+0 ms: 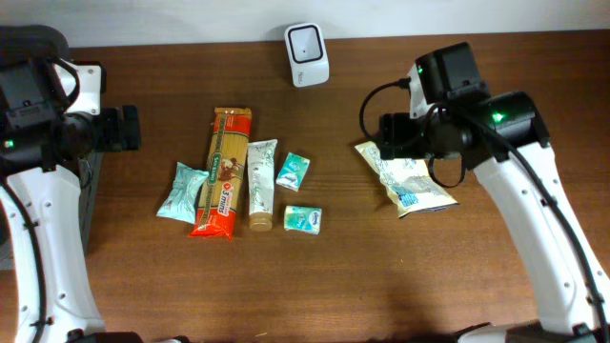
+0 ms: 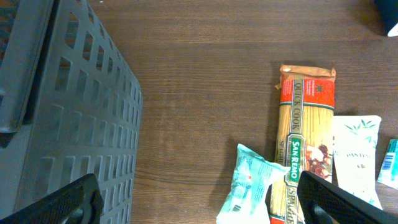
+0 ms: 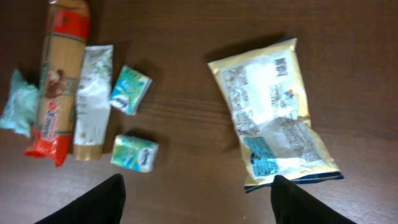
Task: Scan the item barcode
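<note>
A gold-edged snack bag (image 3: pixel 273 112) lies flat on the table with its printed back up and a small barcode near its top right corner. In the overhead view the bag (image 1: pixel 408 183) is partly under my right arm. My right gripper (image 3: pixel 199 205) hovers above the table just left of the bag's lower end, open, with nothing between its fingers. The white scanner (image 1: pixel 307 41) stands at the table's far edge. My left gripper (image 2: pixel 199 205) is open over bare wood at the far left, between a grey crate and a pale teal packet (image 2: pixel 252 186).
A row of items lies mid-table: the teal packet (image 1: pixel 181 191), a spaghetti pack (image 1: pixel 224 171), a white tube (image 1: pixel 261 183) and two small tissue packs (image 1: pixel 294 171) (image 1: pixel 303 219). A grey slatted crate (image 2: pixel 62 112) stands at the left edge.
</note>
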`<state>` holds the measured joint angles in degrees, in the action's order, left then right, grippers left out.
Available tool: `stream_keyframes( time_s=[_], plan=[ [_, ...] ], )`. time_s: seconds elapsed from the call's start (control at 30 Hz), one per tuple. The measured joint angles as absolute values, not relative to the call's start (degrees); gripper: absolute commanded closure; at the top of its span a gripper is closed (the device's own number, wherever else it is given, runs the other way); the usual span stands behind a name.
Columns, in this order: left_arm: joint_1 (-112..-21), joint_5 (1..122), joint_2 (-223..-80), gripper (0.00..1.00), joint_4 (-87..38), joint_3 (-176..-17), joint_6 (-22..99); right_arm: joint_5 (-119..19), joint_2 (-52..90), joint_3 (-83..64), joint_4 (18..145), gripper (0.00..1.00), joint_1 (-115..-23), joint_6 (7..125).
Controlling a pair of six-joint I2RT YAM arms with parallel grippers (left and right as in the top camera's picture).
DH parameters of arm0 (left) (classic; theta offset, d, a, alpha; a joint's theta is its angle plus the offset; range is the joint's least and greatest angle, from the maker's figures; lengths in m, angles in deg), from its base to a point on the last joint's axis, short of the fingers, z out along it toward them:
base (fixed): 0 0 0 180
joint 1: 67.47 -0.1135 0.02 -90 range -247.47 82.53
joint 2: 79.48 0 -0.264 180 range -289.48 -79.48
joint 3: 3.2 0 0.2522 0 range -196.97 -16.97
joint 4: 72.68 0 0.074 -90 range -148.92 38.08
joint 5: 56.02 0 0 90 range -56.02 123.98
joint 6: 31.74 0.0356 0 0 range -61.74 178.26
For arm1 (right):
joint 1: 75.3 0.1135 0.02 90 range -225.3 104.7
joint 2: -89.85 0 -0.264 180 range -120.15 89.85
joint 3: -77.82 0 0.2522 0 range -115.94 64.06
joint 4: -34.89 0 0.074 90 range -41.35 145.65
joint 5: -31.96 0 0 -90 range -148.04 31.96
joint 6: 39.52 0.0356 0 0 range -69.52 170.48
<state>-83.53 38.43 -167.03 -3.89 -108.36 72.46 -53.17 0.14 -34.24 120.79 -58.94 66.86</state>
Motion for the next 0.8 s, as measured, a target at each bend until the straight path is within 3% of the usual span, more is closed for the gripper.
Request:
stream_keyframes(
  time_s=[0.2, 0.4, 0.67, 0.8],
  plan=[
    [-83.53, 38.43, -167.03, 0.01, -3.81, -108.36, 72.46, -60.21, -14.27, -24.84, 102.58, 0.51, -59.24, 72.76],
    [-83.53, 38.45, -167.03, 0.01, -3.87, -108.36, 72.46, -63.80, -28.93, -24.78, 98.91, 0.50, -59.24, 71.36],
    [-83.53, 38.43, -167.03, 0.01, -3.87, -108.36, 72.46, -50.55, -31.42, -25.41, 106.45, 0.27, -54.11, 43.78],
    [-83.53, 38.43, -167.03, 0.01, -3.87, -108.36, 72.46, -47.47, -31.42, -25.48, 112.02, 0.27, -49.69, 40.22]
  ],
)
